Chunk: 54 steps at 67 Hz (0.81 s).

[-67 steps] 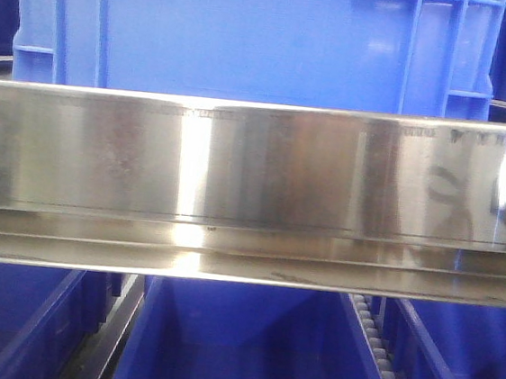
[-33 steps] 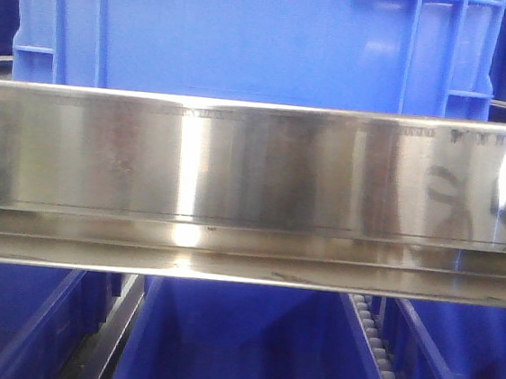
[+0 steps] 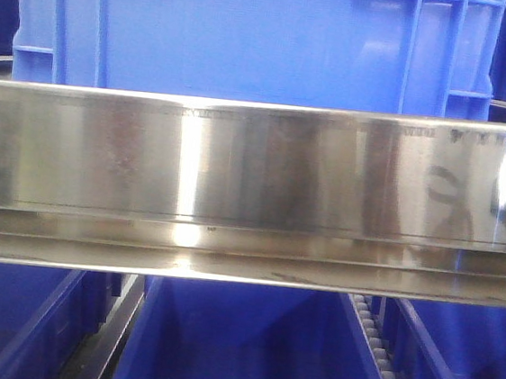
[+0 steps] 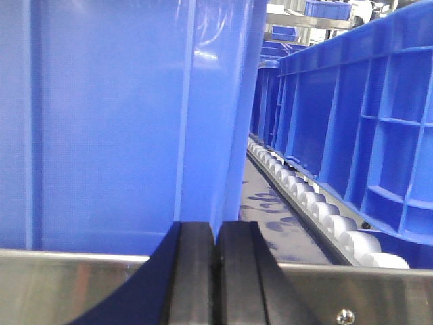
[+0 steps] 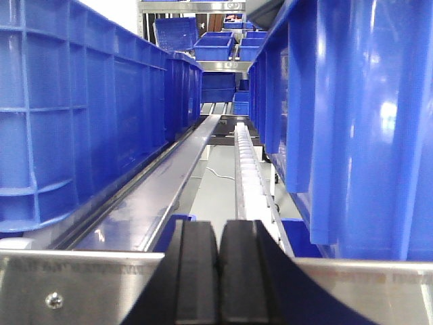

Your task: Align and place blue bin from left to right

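— How is the left claw (image 4: 216,233) seen?
— Pressed together, with nothing held. The blue bin (image 4: 115,122) is seen just ahead, to its left.
— And the right claw (image 5: 220,230)?
— Likewise pressed together and empty. A roller track (image 5: 252,169) is seen straight ahead.

Your right gripper (image 5: 218,230) sits pinched closed at 6 o'clock.
Its black fingers (image 5: 196,271) press flat against each other. At 3 o'clock you see the blue bin (image 5: 365,122), its smooth wall filling that side; ribbed crates (image 5: 67,115) line 9 o'clock, a roller track (image 5: 249,169) running between toward 12.
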Each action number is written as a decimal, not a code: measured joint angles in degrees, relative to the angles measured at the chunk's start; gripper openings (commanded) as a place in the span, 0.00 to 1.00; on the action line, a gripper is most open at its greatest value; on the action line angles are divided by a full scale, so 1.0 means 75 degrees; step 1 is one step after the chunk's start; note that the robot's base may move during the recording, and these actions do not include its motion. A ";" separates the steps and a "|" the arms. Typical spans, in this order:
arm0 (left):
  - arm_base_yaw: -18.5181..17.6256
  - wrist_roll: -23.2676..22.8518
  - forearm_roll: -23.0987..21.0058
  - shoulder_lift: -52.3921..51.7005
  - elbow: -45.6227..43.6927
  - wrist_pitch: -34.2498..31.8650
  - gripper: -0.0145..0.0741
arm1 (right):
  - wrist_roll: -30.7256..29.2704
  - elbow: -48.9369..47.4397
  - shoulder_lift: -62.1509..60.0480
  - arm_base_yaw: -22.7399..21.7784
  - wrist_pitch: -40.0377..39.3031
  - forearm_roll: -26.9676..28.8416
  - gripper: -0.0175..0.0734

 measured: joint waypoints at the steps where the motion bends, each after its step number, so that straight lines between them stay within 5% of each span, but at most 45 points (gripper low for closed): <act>1: 0.0000 0.0000 0.0000 0.0000 0.0000 0.0000 0.04 | 0.0000 0.0000 0.0000 0.0000 0.0000 0.0000 0.10; 21: 0.0000 0.0000 -0.0187 0.0000 -0.0268 -0.0130 0.04 | 0.0000 -0.0111 0.0000 0.0000 -0.0423 0.0000 0.10; 54: 0.0000 0.0000 -0.0209 0.0756 -0.3743 0.2113 0.04 | 0.0000 -0.3135 0.0471 0.0000 0.1492 0.0000 0.10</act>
